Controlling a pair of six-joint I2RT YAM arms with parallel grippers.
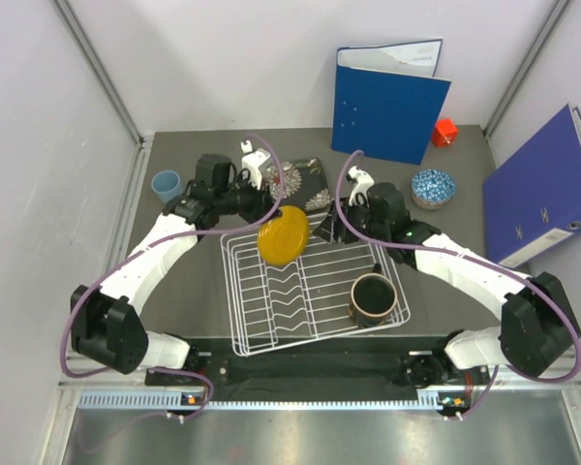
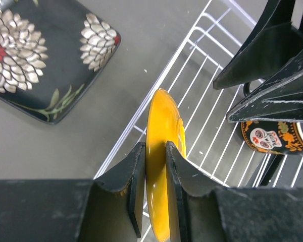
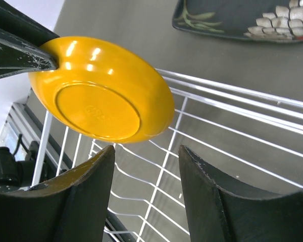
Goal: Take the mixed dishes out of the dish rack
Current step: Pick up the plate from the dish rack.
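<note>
The left gripper (image 2: 154,151) pinches the small yellow dish (image 2: 161,116) edge-on over the dish rack (image 2: 156,84) edge, the flowered black plate (image 2: 40,55) lying on the tabletop (image 2: 65,146) beside it.
</note>
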